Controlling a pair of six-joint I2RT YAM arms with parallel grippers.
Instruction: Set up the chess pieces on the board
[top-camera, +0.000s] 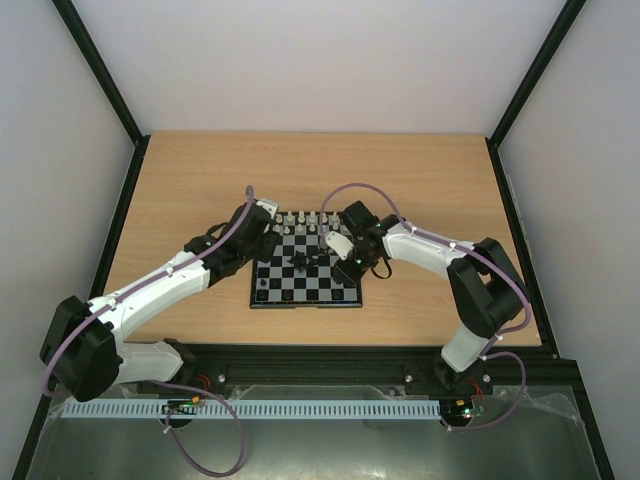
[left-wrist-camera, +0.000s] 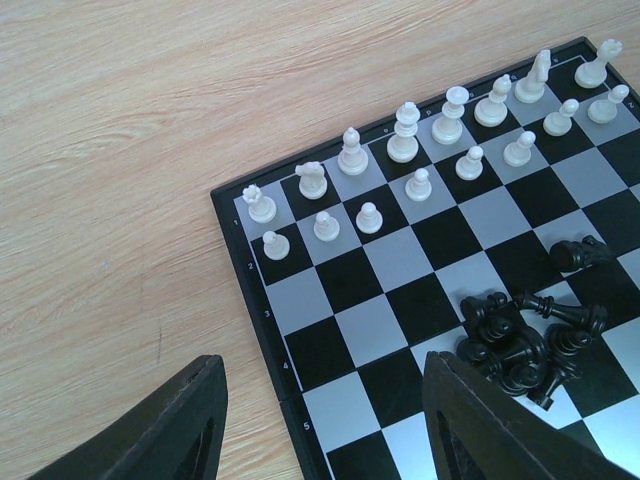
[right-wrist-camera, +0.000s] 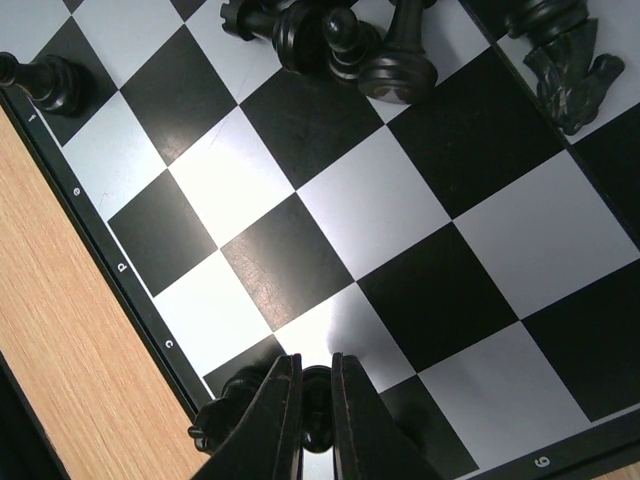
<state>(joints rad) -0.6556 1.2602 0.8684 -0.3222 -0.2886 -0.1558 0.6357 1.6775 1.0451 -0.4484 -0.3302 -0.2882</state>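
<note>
The board (top-camera: 300, 288) lies in the middle of the table. White chess pieces (left-wrist-camera: 405, 140) stand in two rows along its far edge (top-camera: 300, 222). A heap of black chess pieces (left-wrist-camera: 520, 340) lies toppled near the board's centre (right-wrist-camera: 340, 40). My left gripper (left-wrist-camera: 320, 400) hangs open over the board's left edge (left-wrist-camera: 340, 280) with nothing between its fingers (left-wrist-camera: 170, 430). My right gripper (right-wrist-camera: 316, 368) is shut on a small black piece (right-wrist-camera: 317, 400) just above a pale square near the board's near rim. Another black piece (right-wrist-camera: 225, 415) stands right beside it.
A lone black pawn (right-wrist-camera: 45, 82) stands on an edge square. A black piece (right-wrist-camera: 565, 60) lies on its side apart from the heap. Bare wooden table (top-camera: 200, 180) surrounds the board, framed by dark rails (top-camera: 120, 210).
</note>
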